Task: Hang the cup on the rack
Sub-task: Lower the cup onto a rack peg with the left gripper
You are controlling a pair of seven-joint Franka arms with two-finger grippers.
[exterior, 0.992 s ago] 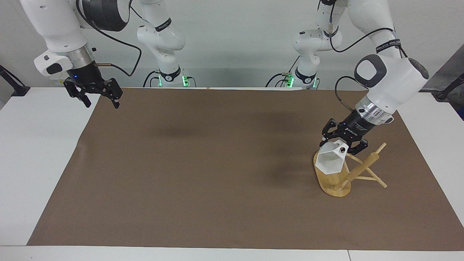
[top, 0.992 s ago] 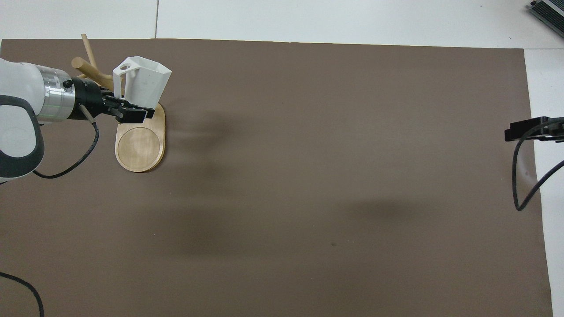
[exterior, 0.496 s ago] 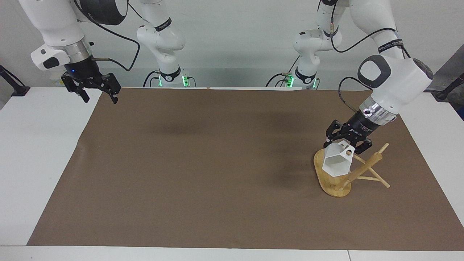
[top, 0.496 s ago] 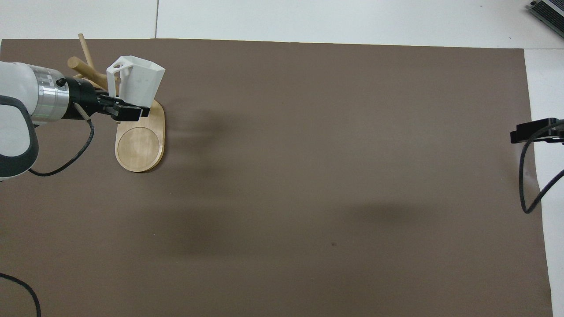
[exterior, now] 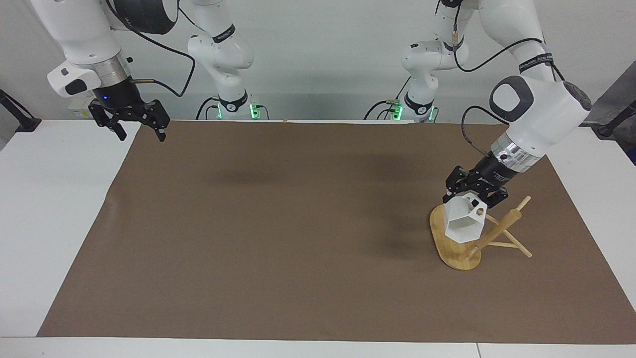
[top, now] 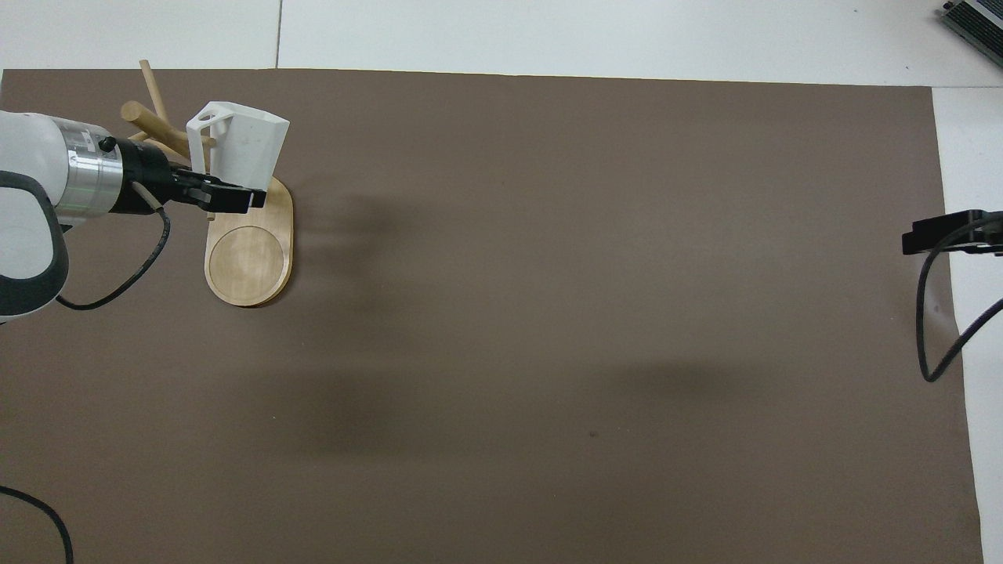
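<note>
The white faceted cup (exterior: 462, 223) hangs in my left gripper (exterior: 474, 193), which is shut on it near its handle. The cup is over the oval base (exterior: 442, 238) of the bamboo rack, right beside the slanting post (exterior: 497, 229) and its thin pegs. In the overhead view the cup (top: 244, 149) sits above the end of the base (top: 249, 254) where the post (top: 145, 117) stands, with my left gripper (top: 223, 196) beside it. My right gripper (exterior: 139, 130) is open and empty, and waits in the air over the mat's corner at the right arm's end.
A brown mat (exterior: 298, 223) covers most of the white table (exterior: 54, 209). Only a black part of my right gripper (top: 940, 233) and its cable show at the edge of the overhead view.
My left gripper has carried the cup a little toward the rack's post and turned it. The rack's post has shifted slightly. My right gripper has stayed nearly still.
</note>
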